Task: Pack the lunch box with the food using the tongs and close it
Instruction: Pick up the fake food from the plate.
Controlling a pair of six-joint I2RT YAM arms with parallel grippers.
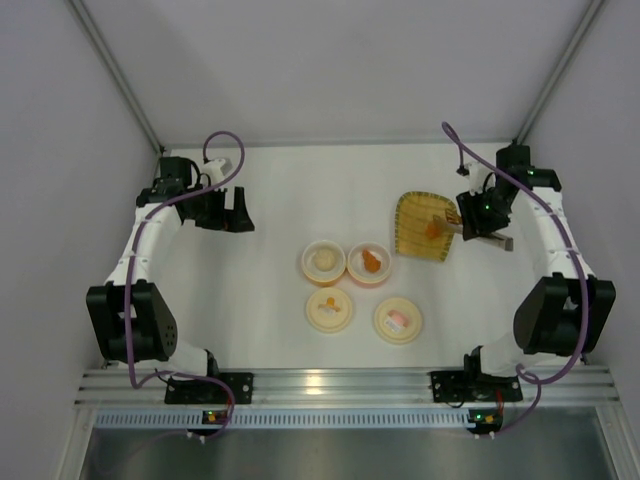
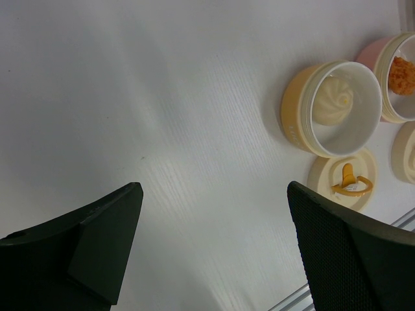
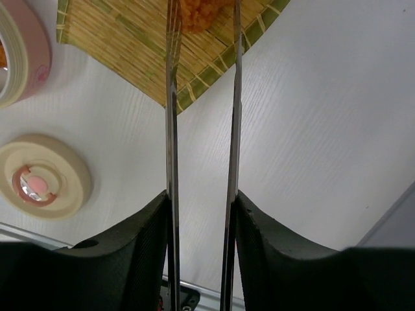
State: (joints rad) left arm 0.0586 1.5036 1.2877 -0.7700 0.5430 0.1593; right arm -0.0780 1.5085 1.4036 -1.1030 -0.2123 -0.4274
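Observation:
The lunch box is two small round tubs standing side by side. The cream-yellow tub (image 1: 323, 261) (image 2: 298, 103) holds a whitish ball (image 2: 334, 100), and the pink tub (image 1: 369, 264) (image 2: 379, 55) holds an orange chunk (image 2: 403, 67). Their two cream lids (image 1: 329, 308) (image 1: 397, 320) lie flat in front of them. My right gripper (image 1: 468, 226) (image 3: 202, 194) is partly closed on the tongs (image 3: 172, 97), pressing both slim arms. The tong tips flank an orange food piece (image 3: 201, 11) (image 1: 433, 229) on the tray. My left gripper (image 1: 236, 212) (image 2: 214, 188) hangs open over bare table, left of the tubs.
The yellow ribbed bamboo tray (image 1: 412, 215) (image 3: 117, 39) lies at the right, behind the pink tub. A metal rail (image 1: 340, 385) runs along the near table edge. White walls close in the back and both sides.

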